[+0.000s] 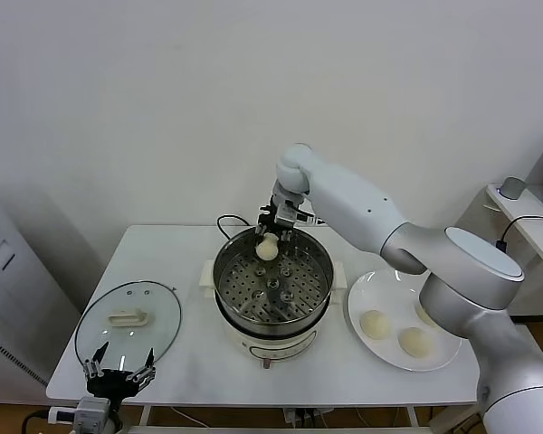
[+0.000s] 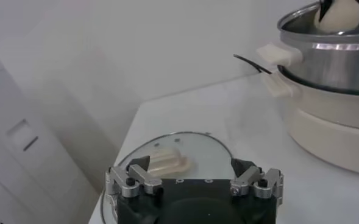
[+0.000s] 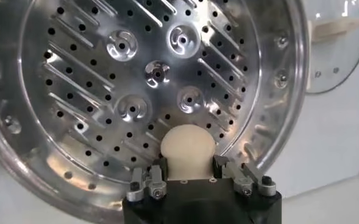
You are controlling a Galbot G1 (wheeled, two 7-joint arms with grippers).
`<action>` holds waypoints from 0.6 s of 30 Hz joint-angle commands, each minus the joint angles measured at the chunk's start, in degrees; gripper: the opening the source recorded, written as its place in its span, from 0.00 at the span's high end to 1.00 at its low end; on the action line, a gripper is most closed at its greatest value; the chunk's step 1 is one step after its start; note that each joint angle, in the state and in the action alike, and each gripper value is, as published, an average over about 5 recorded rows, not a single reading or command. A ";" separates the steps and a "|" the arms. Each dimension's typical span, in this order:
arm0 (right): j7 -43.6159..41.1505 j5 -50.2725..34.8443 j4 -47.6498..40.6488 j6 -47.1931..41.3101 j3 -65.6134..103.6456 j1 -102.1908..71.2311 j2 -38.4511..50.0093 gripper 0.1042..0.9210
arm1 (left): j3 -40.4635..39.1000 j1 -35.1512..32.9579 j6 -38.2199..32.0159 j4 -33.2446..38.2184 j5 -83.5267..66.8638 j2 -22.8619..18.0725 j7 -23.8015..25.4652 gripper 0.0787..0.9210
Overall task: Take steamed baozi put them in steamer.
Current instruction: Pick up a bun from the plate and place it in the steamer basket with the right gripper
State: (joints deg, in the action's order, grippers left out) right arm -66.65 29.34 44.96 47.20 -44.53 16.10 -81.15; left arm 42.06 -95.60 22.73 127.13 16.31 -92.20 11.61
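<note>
My right gripper (image 1: pixel 270 237) is shut on a cream-white baozi (image 1: pixel 268 247) and holds it over the far rim of the steel steamer (image 1: pixel 273 282). In the right wrist view the baozi (image 3: pixel 188 148) sits between the fingers (image 3: pixel 220 164) above the bare perforated tray (image 3: pixel 130 73). Three more baozi lie on the white plate (image 1: pixel 366 291) to the right: one (image 1: pixel 375 324), a second (image 1: pixel 415 341), and a third (image 1: pixel 424 314) partly hidden by my right arm. My left gripper (image 1: pixel 118 372) is open and empty, low at the front left, beside the glass lid (image 1: pixel 128 321).
The steamer sits on its cream base (image 1: pixel 270 342) with a black cord (image 1: pixel 228 220) running behind. The glass lid with a cream handle also shows in the left wrist view (image 2: pixel 170 159). A grey cabinet (image 1: pixel 9 298) stands left of the table; a side table (image 1: pixel 525 217) stands at right.
</note>
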 commanded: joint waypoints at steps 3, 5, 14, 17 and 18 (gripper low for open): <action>1.91 3.20 0.04 2.80 0.46 -1.92 -0.73 0.55 | 0.05 0.13 0.18 0.11 -0.16 -2.80 0.06 0.12; 1.39 2.79 0.23 2.80 0.28 -1.82 -0.64 0.51 | 0.02 0.17 0.22 0.16 -0.18 -2.80 0.08 0.12; -5.59 -10.19 1.84 -2.46 -2.70 2.11 1.53 0.20 | -0.01 0.23 0.37 0.26 -0.20 -2.80 0.12 0.12; -8.01 -14.73 2.57 -5.37 -2.68 3.62 2.83 0.14 | 0.10 0.02 0.44 0.33 -0.27 -2.80 0.13 0.12; -9.07 -16.89 3.16 -6.89 -2.56 4.29 3.57 0.13 | 0.16 -0.12 0.46 0.40 -0.33 -2.80 0.13 0.12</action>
State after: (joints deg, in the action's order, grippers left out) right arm -70.50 22.98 46.79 47.19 -46.26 17.70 -79.45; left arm 42.09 -95.40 23.09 127.39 16.14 -92.20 11.72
